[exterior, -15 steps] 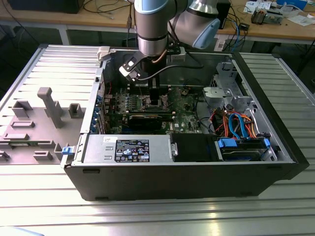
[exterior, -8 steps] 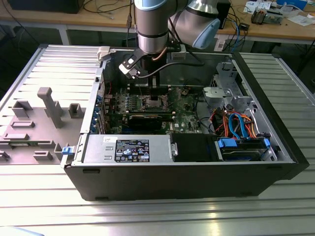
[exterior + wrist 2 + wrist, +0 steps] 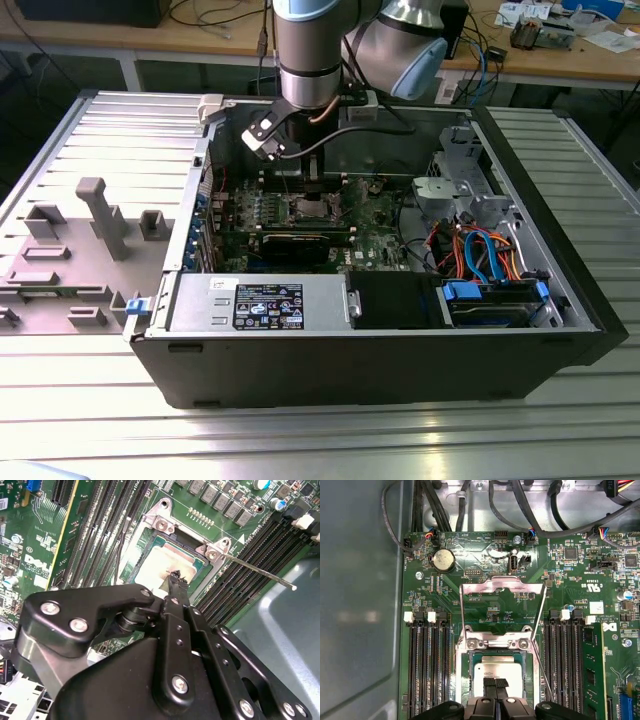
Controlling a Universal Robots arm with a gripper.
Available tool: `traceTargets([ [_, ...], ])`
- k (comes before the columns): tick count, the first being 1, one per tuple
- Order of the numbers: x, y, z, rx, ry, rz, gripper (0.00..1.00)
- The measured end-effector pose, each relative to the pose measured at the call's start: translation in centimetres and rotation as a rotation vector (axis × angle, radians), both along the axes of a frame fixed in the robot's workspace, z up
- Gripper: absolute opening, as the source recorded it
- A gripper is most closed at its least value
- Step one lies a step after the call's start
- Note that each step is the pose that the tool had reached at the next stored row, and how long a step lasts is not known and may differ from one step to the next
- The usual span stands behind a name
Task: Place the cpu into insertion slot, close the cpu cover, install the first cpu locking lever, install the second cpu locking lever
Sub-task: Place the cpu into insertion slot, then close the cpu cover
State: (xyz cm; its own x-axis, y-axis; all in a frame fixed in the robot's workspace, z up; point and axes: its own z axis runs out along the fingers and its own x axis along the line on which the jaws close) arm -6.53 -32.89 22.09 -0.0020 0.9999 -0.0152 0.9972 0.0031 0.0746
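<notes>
Workbenches [image 3: 100,40] strewn with cables are running along the back. An open computer case [image 3: 350,375] is lying across the middle of a ribbed metal table [image 3: 80,440]. The arm is reaching down into the case over the motherboard [image 3: 570,590].

- The cpu [image 3: 495,671] is sitting flat in the socket near the board's middle.
- The gripper [image 3: 495,684] is hovering just over it, jaws drawn narrow and gripping nothing I can make out.
- The cpu cover [image 3: 502,586] is standing open.
- Both locking levers [image 3: 540,625] are sticking up unlatched.

I am judging the placement step as finishing. Any move now is calling for a straight lift clear of the chip.
</notes>
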Motion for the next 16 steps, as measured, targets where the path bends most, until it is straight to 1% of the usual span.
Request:
traceTargets([
  [14, 0.00, 0.00, 0.04, 0.0000, 0.0006, 0.000, 0.11],
  [15, 0.06, -0.01, 0.05, -0.0002, 0.0061, 0.000, 0.11],
  [16, 0.24, 0.00, 0.04, -0.0001, 0.0180, 0.002, 0.11],
])
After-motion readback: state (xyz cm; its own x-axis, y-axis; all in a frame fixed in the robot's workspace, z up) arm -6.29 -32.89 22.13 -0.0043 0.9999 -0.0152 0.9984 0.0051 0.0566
